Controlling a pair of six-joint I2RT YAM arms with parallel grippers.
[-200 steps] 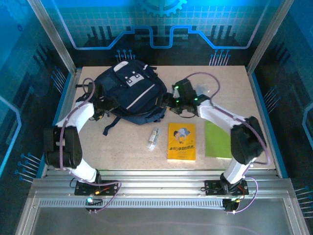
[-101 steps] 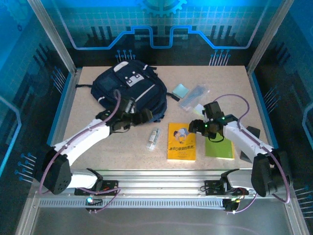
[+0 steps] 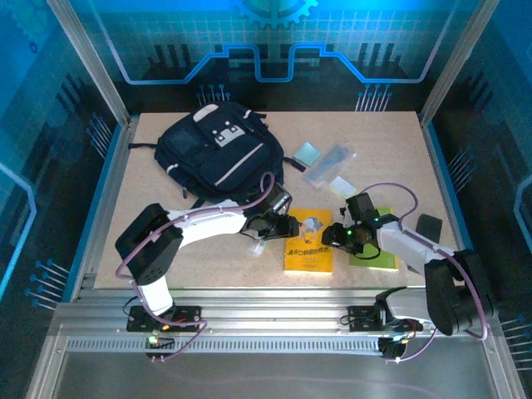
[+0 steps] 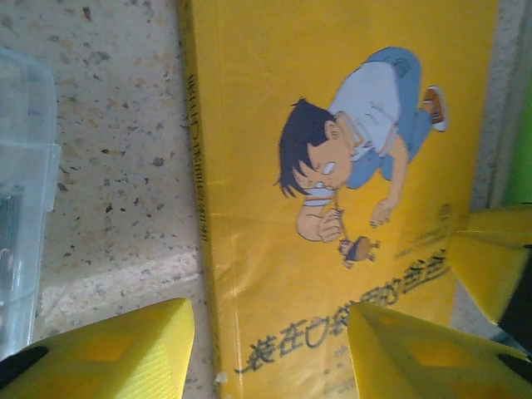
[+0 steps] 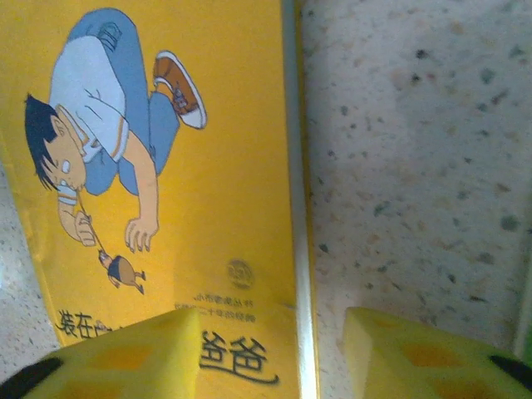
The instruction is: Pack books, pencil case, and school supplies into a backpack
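1. Fingers (image 4: pixel 116 353) of the left gripper (image 4: pixel 270 324): yellow wedges, part open, gripping nothing. They straddle the left edge of the yellow book (image 3: pixel 307 249), 1 over the table (image 3: pixel 399 141) and 1 over the cover.
2. Right gripper (image 5: pixel 273 324): same, part open and empty, astride the book's right edge.
3. Clear tube (image 4: pixel 17 208) lies just left of the left gripper. Green book (image 3: pixel 374 259) lies partly under the right arm, beside the yellow one.
4. Backpack (image 3: pixel 218 154) sits rear left, well apart. Blue pad (image 3: pixel 307 153), pencil case (image 3: pixel 332 158) and yellow-green pad (image 3: pixel 341 184) lie behind the books.
5. 0.5 s ago the left gripper was at the backpack's edge and the right one over the gap between the books. Both are now at the yellow book.
6. Cover is glossy, with a cartoon boy in blue. Table is speckled beige. Pencil case is floppy clear plastic.
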